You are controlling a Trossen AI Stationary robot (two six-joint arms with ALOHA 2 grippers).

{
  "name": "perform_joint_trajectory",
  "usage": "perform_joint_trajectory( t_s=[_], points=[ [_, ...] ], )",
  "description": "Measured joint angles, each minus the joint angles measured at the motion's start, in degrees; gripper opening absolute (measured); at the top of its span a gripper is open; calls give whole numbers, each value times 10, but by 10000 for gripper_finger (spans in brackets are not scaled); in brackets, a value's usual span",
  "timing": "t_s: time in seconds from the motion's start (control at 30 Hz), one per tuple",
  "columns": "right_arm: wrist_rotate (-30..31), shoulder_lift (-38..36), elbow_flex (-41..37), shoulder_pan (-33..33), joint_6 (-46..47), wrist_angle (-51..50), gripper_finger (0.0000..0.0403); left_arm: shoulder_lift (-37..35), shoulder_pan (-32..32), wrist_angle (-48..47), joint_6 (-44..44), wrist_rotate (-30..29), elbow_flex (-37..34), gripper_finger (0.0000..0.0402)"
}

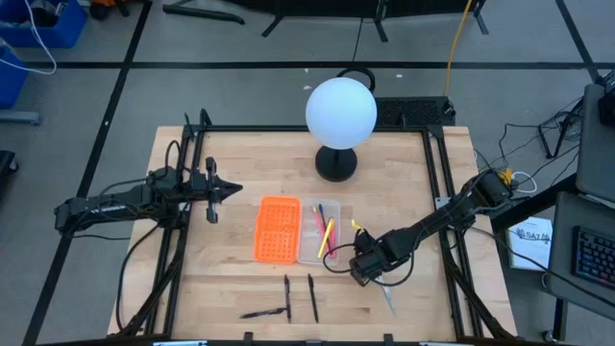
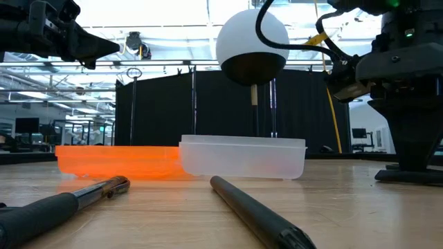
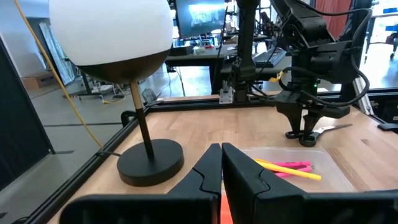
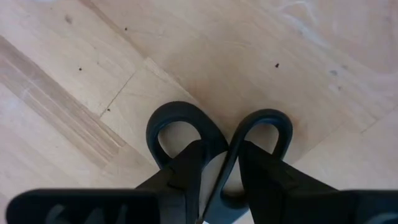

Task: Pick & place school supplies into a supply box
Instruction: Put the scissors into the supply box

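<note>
The right gripper (image 1: 365, 272) is down at the table just right of the clear supply box (image 1: 333, 208), and the right wrist view shows its fingers (image 4: 186, 165) part open over the black-handled scissors (image 4: 217, 140). The box already holds a pink pen (image 3: 287, 165) and a yellow pencil (image 3: 292, 172), with the orange perforated tray (image 1: 277, 229) touching its left side. The left gripper (image 1: 231, 190) hangs well left of the box, fingers pinched together on nothing.

high: straight down | low: tabletop level | both: clear tray (image 1: 320, 234)
</note>
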Motion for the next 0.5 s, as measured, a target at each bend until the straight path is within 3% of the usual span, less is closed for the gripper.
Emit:
perform_joint_trajectory(
  t_s=[0.17, 0.5],
  points=[
    [-16, 0, -30, 2, -7, 11, 105, 0, 0, 0, -3, 0, 0, 21],
    [14, 0, -58, 6, -7, 15, 200, 0, 0, -1, -11, 1, 0, 21]
  ],
)
